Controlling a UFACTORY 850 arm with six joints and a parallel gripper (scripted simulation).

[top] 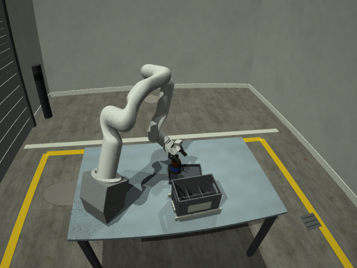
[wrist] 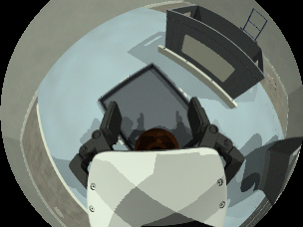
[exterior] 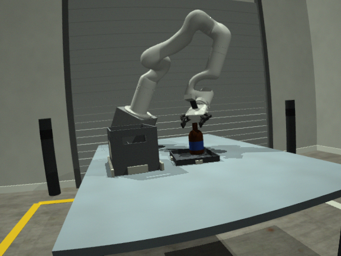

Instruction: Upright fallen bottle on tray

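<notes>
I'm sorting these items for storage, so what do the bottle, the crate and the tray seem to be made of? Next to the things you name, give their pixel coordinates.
Bottle [top: 175, 167] [exterior: 196, 138] [wrist: 155, 138]: probably brown glass, smooth and dark, though plastic could look alike; its blue band may be a label.
Crate [top: 196, 202] [exterior: 133, 155] [wrist: 213, 56]: likely matte gray plastic, with flat, dull walls; painted metal is possible.
Tray [top: 192, 171] [exterior: 194, 159] [wrist: 151, 95]: dark, plain surfaces; plastic or metal, can't tell.

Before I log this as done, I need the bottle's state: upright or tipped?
Upright: the bottle stands on its base in the tray, neck up.
</notes>
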